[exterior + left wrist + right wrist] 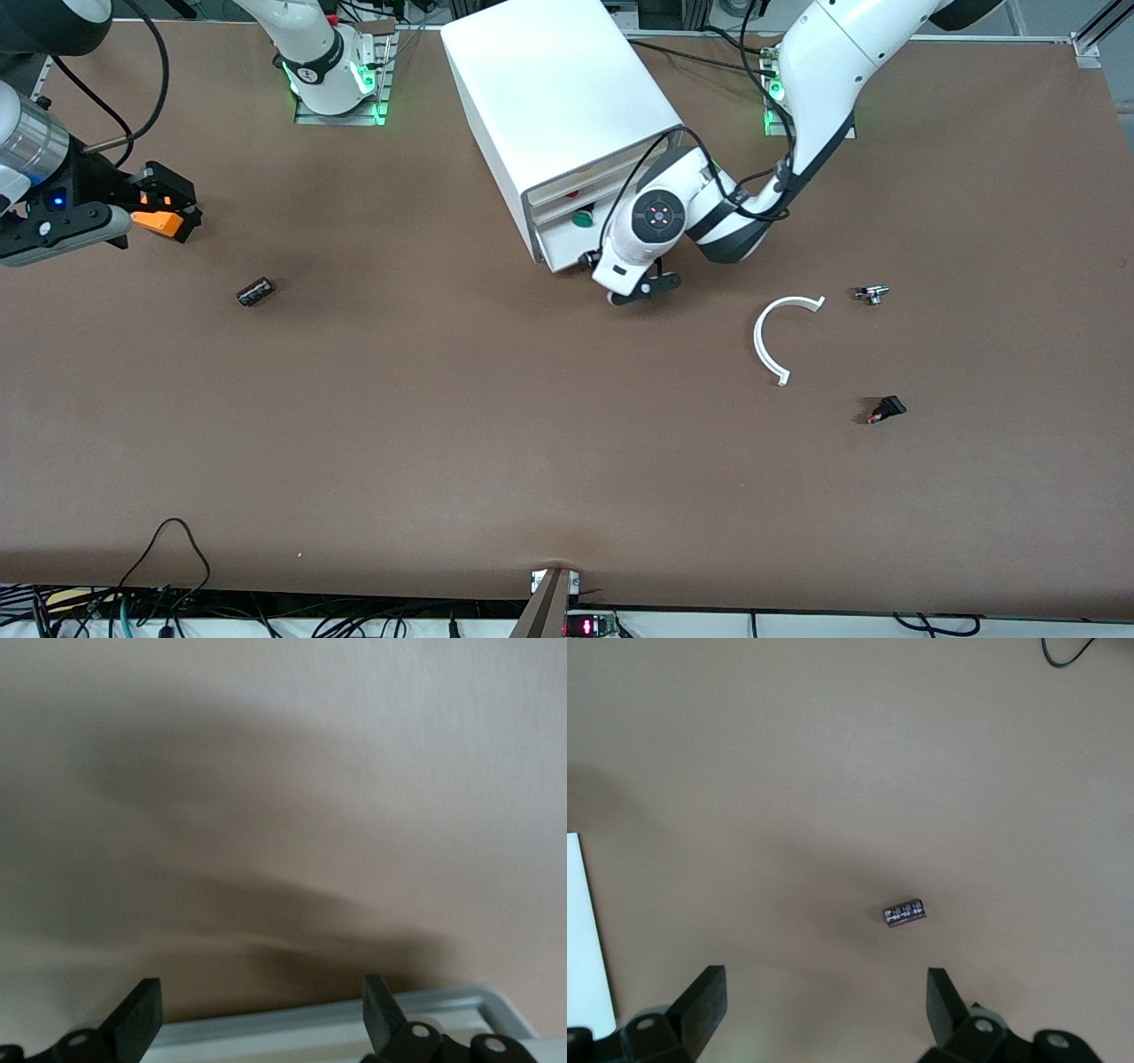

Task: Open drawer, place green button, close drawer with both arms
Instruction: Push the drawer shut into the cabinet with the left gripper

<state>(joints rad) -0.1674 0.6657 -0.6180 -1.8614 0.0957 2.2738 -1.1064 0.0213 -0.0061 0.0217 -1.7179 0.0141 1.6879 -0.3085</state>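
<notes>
The white cabinet (567,97) stands toward the robots' side of the table, with a red dot (571,191) on an upper drawer. The shallow drawer (560,250) below it stands a little way out. The button's green cap (582,217) shows inside it. My left gripper (638,291) is at the drawer's front edge, fingers open and empty. In the left wrist view (261,992) the drawer's pale rim (310,1017) lies between the fingertips. My right gripper (177,208) waits at the right arm's end of the table, open and empty in the right wrist view (824,979).
An orange part (158,221) shows on the right gripper itself. A dark cylinder (255,291) lies on the table, also in the right wrist view (904,912). A white curved strip (769,341), a small metal part (871,294) and a small black part (886,409) lie toward the left arm's end.
</notes>
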